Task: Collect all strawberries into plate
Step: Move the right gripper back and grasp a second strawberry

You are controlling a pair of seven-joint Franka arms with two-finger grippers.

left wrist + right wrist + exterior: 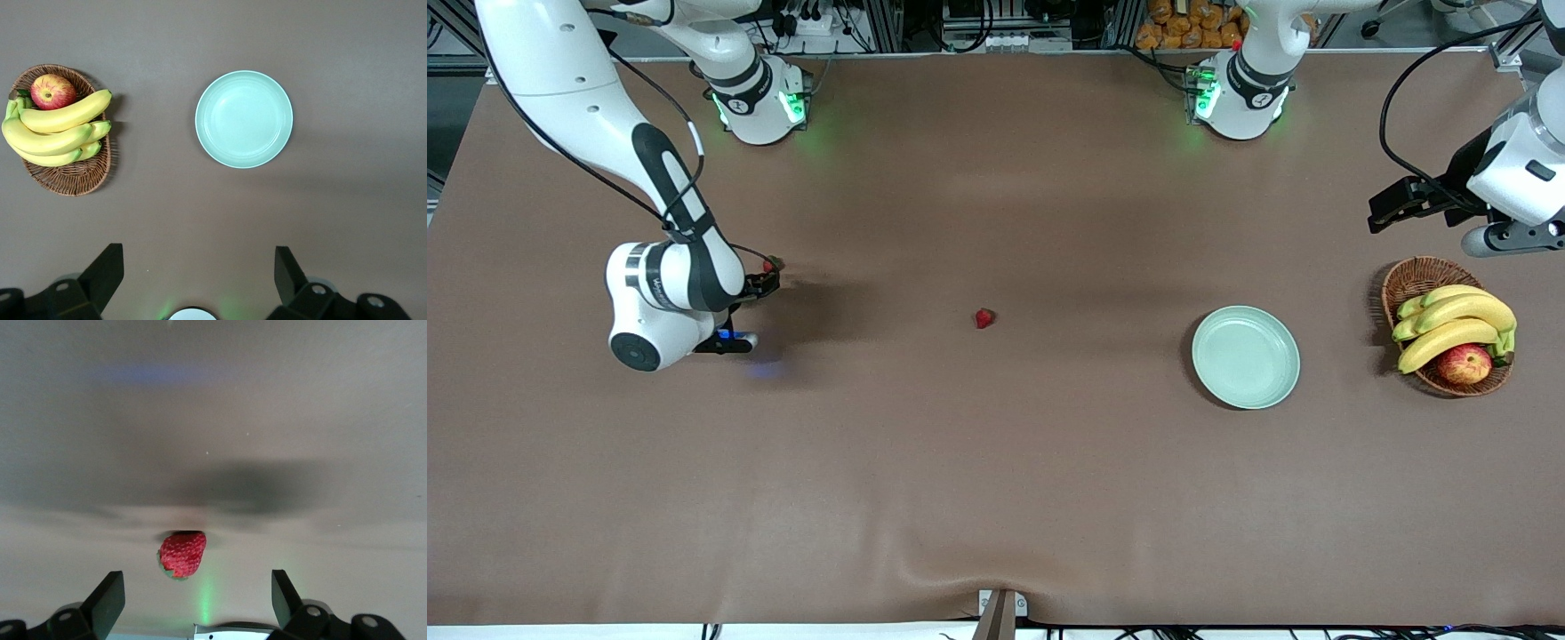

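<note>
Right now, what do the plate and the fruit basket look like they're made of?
The plate: probably glazed ceramic or melamine; its pale mint surface is smooth, even and faintly glossy, so either is possible. The basket: woven wicker or rattan, matte brown, with strands showing along the rim.

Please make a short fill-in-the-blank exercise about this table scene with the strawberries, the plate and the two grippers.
1. The plate holds ____ strawberries.
2. The right gripper, jaws open, is down at a strawberry toward the ____ arm's end of the table.
3. The apple and bananas lie in the ____.
4. The left gripper waits above the table with its jaws ____.

Missing words: no; right; basket; open
</note>
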